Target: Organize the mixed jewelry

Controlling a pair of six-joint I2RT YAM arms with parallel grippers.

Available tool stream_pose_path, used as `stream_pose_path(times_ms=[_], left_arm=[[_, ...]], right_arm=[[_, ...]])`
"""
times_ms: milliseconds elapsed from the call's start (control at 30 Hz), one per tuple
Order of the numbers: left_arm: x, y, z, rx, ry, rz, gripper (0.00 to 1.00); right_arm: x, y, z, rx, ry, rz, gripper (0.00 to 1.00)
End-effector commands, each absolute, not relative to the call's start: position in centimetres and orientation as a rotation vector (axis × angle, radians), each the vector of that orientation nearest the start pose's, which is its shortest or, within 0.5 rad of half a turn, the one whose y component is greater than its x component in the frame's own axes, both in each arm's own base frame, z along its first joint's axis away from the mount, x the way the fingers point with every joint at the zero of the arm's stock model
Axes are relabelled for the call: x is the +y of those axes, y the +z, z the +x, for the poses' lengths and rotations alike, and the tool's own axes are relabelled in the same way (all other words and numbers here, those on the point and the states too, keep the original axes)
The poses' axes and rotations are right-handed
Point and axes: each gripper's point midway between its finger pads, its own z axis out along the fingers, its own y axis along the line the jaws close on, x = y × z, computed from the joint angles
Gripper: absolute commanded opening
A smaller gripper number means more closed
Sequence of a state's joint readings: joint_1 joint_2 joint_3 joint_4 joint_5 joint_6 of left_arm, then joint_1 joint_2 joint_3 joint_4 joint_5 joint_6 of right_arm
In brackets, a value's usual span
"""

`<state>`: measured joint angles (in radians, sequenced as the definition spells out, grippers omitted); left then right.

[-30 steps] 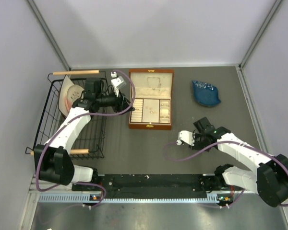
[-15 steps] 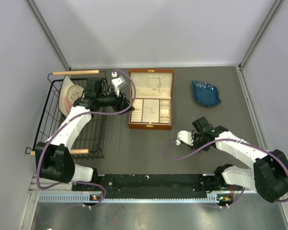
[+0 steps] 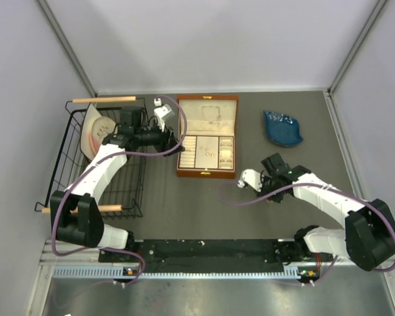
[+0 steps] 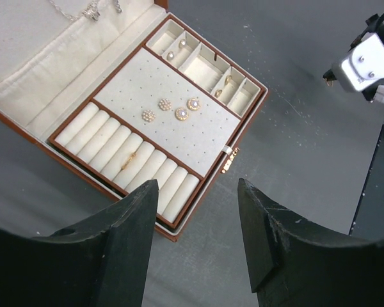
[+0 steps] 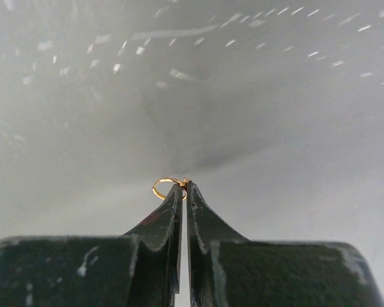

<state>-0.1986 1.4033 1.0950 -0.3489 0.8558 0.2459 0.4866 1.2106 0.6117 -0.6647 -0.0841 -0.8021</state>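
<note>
Pickup of a loose ring is the step in hand. Right gripper (image 5: 184, 187) has its jaws pressed all but together on a small gold ring (image 5: 165, 188). It is nipped at the very fingertips, with most of the hoop sticking out to the 9 o'clock side of the tips — a thin, edge-on hold. Whether the ring is clear of the grey table (image 5: 275, 96) I cannot tell. From above, this arm sits at about 4 o'clock of the wooden jewelry box (image 3: 206, 174), near its front right corner but apart from it.

Left gripper (image 4: 197, 188) is roughly half open and holds nothing; it hangs at the box's 9 o'clock side, looking down into it. In the lid lies the chain necklace (image 4: 83, 11). A second ring (image 4: 128, 160) sits in the ring rolls (image 4: 96, 131), and pearl studs (image 4: 169, 110) are on the dotted pad.

Judging from that, the sorting seems well along. Next move calls for carrying the held ring toward 10 o'clock, over the box wall, and lowering it into a free groove of the rolls beside the other ring. Care is needed — so slight a pinch could let the hoop twist out or spring away, so slow travel and a low release seem wise.
</note>
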Motion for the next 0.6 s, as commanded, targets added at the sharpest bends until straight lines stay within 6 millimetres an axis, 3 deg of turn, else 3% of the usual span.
stream_pose_path(times_ms=[0,133,167,233,267,333,367,433,500,533,567], left_arm=[[-19.9,23.0,34.1,1.838,-0.907,0.832,0.58],[-20.8,25.0,35.0,1.776,-0.981,0.717,0.57],[-21.1,25.1,34.8,1.797,-1.034,0.662,0.57],[-21.6,25.7,35.0,1.777,-1.067,0.621,0.57],[-22.1,26.4,35.1,1.756,-1.091,0.589,0.57],[-22.8,26.7,34.9,1.752,-1.112,0.561,0.57],[-23.6,27.1,34.7,1.741,-1.122,0.549,0.57],[-24.3,27.7,34.5,1.729,-1.118,0.532,0.57],[-25.5,28.8,34.2,1.702,-1.136,0.502,0.57],[-26.2,29.1,34.0,1.698,-1.149,0.501,0.57],[-26.7,29.4,33.9,1.703,-1.168,0.478,0.57]], right_arm=[[12.2,7.7,23.6,2.212,0.129,-1.448,0.0],[14.7,13.0,27.1,2.213,0.179,-1.186,0.0],[15.7,16.0,28.8,2.163,0.185,-1.118,0.0],[16.7,17.9,30.4,2.188,0.22,-0.982,0.0],[17.6,20.9,31.8,2.139,0.235,-0.925,0.0],[19.2,22.2,32.8,2.146,0.291,-0.859,0.0],[19.9,24.3,33.7,2.108,0.288,-0.83,0.0],[21.9,25.0,34.1,2.099,0.304,-0.82,0.0],[23.2,27.3,34.8,2.068,0.318,-0.76,0.0],[23.9,27.1,35.2,2.078,0.322,-0.749,0.0],[24.8,28.5,35.3,2.051,0.351,-0.742,0.0]])
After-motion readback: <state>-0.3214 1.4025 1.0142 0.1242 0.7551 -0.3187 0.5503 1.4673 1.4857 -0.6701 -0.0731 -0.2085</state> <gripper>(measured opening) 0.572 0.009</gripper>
